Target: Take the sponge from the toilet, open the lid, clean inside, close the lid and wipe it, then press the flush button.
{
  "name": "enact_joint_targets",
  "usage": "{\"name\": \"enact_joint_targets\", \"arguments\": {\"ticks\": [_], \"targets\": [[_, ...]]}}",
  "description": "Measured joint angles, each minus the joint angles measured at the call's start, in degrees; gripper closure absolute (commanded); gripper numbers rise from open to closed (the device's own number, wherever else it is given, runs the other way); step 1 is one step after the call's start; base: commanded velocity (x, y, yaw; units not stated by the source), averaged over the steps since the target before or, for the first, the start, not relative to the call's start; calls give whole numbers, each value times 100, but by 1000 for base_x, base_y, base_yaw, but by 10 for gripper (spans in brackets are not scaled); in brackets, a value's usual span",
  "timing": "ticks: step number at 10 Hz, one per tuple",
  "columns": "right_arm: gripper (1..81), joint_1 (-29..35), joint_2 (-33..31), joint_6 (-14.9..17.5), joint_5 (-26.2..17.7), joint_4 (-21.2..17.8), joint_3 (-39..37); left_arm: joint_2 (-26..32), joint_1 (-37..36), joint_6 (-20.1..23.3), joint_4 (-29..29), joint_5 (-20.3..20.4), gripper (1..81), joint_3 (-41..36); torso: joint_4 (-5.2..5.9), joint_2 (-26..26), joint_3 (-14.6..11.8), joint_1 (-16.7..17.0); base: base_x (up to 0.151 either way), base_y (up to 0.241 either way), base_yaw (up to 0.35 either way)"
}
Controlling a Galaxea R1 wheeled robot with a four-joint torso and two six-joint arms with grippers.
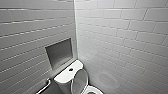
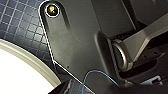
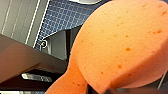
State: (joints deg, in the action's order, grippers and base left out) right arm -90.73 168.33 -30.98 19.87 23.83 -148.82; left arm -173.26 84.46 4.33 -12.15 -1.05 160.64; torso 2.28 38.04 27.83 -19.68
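Note:
The white toilet stands in the corner in the head view, its tank (image 1: pixel 65 75) against the left wall. The round dark flush button (image 1: pixel 70 69) sits in the middle of the tank top. The lid (image 1: pixel 80 81) is raised and leans back toward the tank, its greyish inner face showing. Part of the bowl rim (image 1: pixel 94 90) shows at the lower edge. The red-orange sponge (image 3: pixel 120 45) looms large in the right wrist view, pinched at its lower end, where my right gripper (image 3: pixel 105 90) is shut on it. Nothing shows held by my left gripper.
White tiled walls close in on both sides, with a grey recessed niche (image 1: pixel 59 52) in the left wall above the tank. A metal grab bar (image 1: pixel 45 86) runs beside the toilet. Dark blue floor tiles (image 2: pixel 22 22) and a white rounded surface (image 2: pixel 17 75) lie under the left wrist.

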Motion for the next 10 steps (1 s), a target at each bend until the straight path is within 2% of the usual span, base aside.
{"name": "enact_joint_targets", "arguments": {"ticks": [3, 7, 8, 9, 10], "targets": [[811, 46, -571, -83, 510, 0, 411, -88, -4, 18, -24, -289, 10, -22, 0, 0, 2, 0, 0, 0, 0], [811, 265, -1783, -455, 890, -13, 1713, -57, -12, 21, -52, -311, 10, -16, 0, 0, 2, 0, 0, 0, 0], [811, 260, -1971, -723, 912, -22, 1840, -61, -15, 18, -52, -311, 10, -16, 0, 0, 2, 0, 0, 0, 0], [811, 247, -2050, -1230, 903, -44, 1870, -69, -12, 18, -55, -311, 10, -16, 0, 0, 2, 0, 0, 0, 0], [811, 210, -2046, -1546, 868, -116, 1886, -77, -15, 21, -55, -311, 10, -18, 0, 0, 2, 0, 0, 0, 0]]}}
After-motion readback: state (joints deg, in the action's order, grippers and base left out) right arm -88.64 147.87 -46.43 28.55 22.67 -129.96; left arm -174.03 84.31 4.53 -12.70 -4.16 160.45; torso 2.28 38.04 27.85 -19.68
